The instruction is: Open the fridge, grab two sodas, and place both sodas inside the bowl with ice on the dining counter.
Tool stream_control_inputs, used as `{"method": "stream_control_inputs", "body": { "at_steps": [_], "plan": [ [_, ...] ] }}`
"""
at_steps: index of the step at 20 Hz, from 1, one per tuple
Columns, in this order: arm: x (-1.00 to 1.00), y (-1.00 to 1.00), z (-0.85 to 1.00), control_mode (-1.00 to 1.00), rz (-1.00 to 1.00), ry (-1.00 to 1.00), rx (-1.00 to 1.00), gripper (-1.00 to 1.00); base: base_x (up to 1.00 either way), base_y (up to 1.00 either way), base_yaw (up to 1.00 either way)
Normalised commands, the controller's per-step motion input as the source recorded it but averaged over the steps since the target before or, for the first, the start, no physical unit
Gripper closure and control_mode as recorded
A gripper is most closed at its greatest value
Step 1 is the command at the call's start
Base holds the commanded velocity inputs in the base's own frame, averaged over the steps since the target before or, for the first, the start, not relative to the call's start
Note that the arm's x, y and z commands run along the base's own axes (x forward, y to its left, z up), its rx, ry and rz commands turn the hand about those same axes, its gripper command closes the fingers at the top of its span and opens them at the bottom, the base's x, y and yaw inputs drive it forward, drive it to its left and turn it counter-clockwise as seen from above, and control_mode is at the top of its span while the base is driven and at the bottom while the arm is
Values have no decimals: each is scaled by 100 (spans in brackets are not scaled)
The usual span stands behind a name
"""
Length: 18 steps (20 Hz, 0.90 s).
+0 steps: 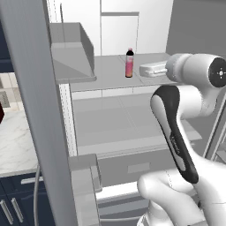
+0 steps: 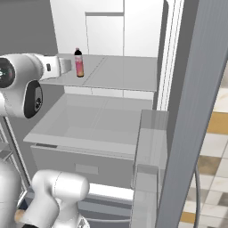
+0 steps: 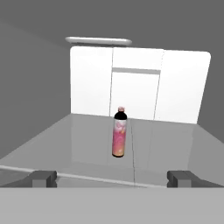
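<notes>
The gripper (image 3: 112, 178) is spread wide and holds nothing; its two dark fingertips (image 3: 41, 177) stand far apart at the bottom of the hand view, at the front edge of a grey fridge shelf (image 3: 175, 140). Ahead of it, between the fingertips and well apart from them, a pink soda bottle (image 3: 119, 132) with a dark neck stands upright on that shelf, in front of the white back wall. From the base views, the bottle (image 1: 129, 63) sits near the middle of the upper shelf of the open fridge (image 1: 110, 119), with the white arm (image 1: 194, 73) reaching in beside it. A deep grey drawer (image 2: 89, 129) lies below the shelf.
</notes>
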Motion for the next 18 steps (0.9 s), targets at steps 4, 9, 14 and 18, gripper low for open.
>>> {"method": "stream_control_inputs", "body": {
  "at_steps": [4,9,14,18],
  "plan": [
    [62,0,0,-100,-4,1,0,-100,0,0,0],
    [67,0,0,-100,-1,11,1,-100,0,0,0],
    [74,0,0,-100,-1,10,4,-100,0,0,0],
    [69,0,0,-100,0,9,5,-100,0,0,0]
  ]
}}
